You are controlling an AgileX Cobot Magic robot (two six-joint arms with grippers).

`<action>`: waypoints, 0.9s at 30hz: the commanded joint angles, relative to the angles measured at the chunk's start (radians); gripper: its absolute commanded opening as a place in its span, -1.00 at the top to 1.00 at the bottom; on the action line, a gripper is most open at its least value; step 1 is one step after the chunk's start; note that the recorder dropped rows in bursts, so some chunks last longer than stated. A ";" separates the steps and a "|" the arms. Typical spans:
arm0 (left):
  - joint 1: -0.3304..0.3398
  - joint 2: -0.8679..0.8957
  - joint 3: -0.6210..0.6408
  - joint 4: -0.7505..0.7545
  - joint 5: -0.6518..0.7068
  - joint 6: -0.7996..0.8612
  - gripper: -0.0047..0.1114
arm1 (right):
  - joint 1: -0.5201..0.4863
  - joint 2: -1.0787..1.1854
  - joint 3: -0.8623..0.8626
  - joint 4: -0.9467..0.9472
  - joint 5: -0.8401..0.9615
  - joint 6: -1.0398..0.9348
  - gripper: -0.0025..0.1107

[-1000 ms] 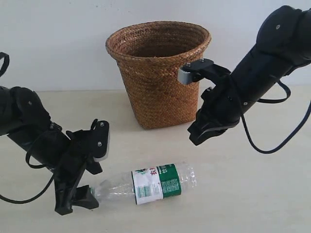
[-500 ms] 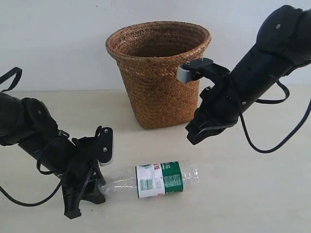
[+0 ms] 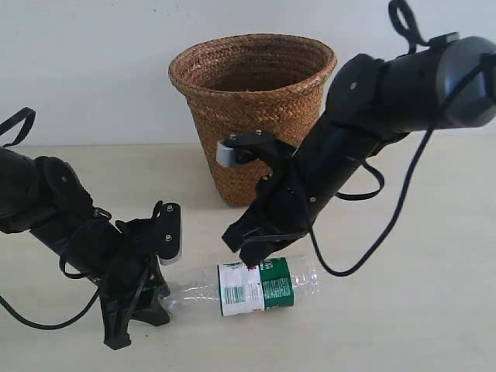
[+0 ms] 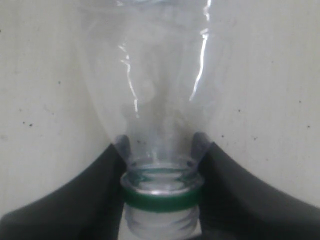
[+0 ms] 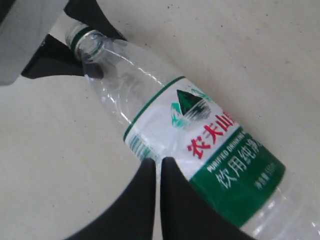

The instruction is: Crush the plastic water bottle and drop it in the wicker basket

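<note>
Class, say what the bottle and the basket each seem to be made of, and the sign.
The bottle: thin clear plastic, glossy; the table shows through and glints run along it. The basket: woven plant fibre, probably wicker or straw, matte brown; plaited strands and a braided rim show.

Backdrop: plain white wall (image 3: 93, 70), matte, filling the upper part of the exterior view. It meets the desk (image 3: 434, 310) in a straight horizontal line. Desk top is pale cream, flat, uniform in tone. Up close in the left wrist view it shows scattered small dark specks. Light is even and diffuse. Shadows on the desk are soft-edged and faint grey.
</note>
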 commanded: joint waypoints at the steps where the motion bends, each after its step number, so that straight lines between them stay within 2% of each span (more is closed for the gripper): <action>1: -0.006 0.017 -0.001 -0.003 0.009 0.004 0.84 | 0.036 0.076 -0.086 0.003 0.044 0.065 0.96; 21: -0.006 0.017 -0.001 -0.007 0.017 -0.003 0.84 | 0.058 0.323 -0.214 -0.006 0.055 0.135 0.96; 27: -0.006 0.017 -0.001 -0.007 0.017 -0.003 0.84 | 0.038 0.370 -0.214 -0.065 0.051 0.185 0.96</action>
